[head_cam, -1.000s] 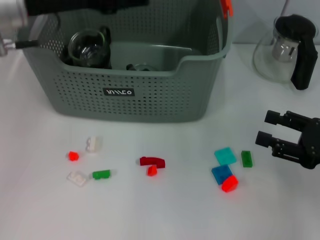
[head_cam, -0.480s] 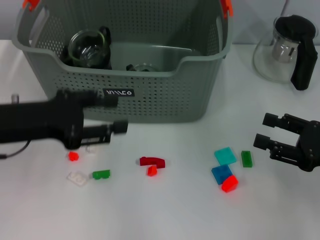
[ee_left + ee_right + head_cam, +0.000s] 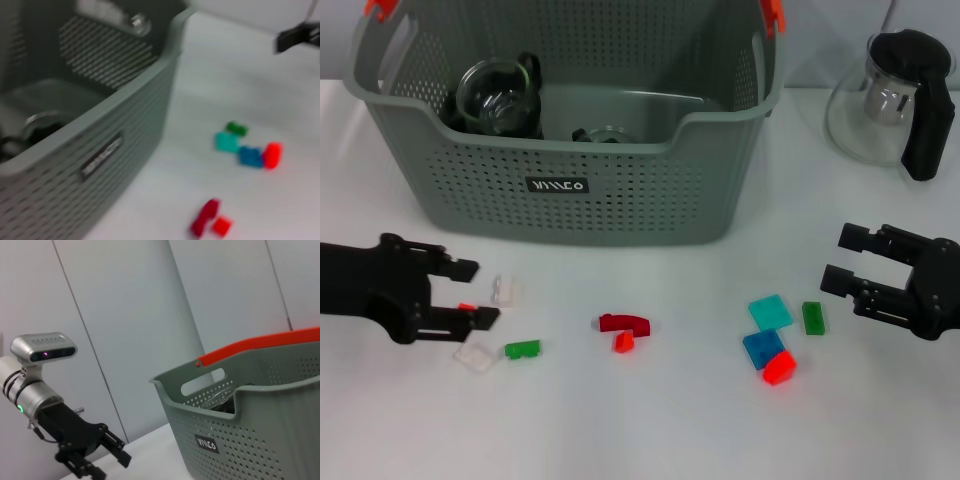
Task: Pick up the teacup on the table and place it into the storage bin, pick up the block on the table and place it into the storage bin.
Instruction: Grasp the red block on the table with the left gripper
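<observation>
The grey-green storage bin point(image 3: 620, 200) stands at the back of the table, and a glass teacup point(image 3: 496, 96) with a black handle lies inside it. Part of a second glass rim point(image 3: 604, 133) shows deeper in. My left gripper point(image 3: 470, 293) is low over the table in front of the bin's left corner, open. A small red block point(image 3: 467, 306) sits below its fingers, with a white block point(image 3: 506, 291) just beyond their tips. My right gripper point(image 3: 840, 258) hovers open at the right, close to a green block point(image 3: 813, 317). The right wrist view shows the bin point(image 3: 260, 430) and the left gripper point(image 3: 107, 462).
More blocks lie scattered: clear point(image 3: 475, 356), green point(image 3: 523, 349), dark red point(image 3: 624, 323), small red point(image 3: 624, 342), teal point(image 3: 771, 311), blue point(image 3: 762, 347), red point(image 3: 780, 367). A glass teapot point(image 3: 885, 100) with a black handle stands at the back right.
My left arm has come from above the bin down to the table at the left, its open fingers now above the small red block. The right gripper has edged slightly left.
</observation>
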{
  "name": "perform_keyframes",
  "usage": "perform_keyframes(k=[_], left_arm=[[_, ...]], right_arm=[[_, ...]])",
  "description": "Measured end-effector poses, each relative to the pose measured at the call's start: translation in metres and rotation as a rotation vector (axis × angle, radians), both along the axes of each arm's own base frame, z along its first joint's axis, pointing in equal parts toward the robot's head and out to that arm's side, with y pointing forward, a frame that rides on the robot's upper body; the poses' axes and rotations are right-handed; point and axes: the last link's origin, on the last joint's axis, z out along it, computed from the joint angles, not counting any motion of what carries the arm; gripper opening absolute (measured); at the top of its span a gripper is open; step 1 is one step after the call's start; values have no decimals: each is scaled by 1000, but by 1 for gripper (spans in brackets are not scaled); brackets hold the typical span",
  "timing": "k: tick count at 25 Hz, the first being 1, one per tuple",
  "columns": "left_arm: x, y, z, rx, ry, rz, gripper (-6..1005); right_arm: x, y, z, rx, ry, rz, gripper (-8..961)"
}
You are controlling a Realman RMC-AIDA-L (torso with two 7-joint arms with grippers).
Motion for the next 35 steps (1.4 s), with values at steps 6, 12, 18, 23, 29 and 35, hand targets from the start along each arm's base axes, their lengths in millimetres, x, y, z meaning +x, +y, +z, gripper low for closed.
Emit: perform_keyframes(k=[6,12,18,23,29,35], left_arm=[[-28,4,-11,106,25,25,582],[-52,1,-29,163,-40,44,559],[-66,3,-35,208,-41,71,516],[-75,4,-43,228,-17,66,515],[-80,2,-49,230,2,63,515],[-85,4,-53,242,18,74,516]], right_arm=[[0,1,-3,6,0,-14,759],[0,1,-4,-1,5,-24,759],[0,2,-4,0,5,-26,759],[0,2,-4,2,3,-29,759],[1,3,-4,-2,7,-40,760],[1,2,-4,0,7,-42,760]])
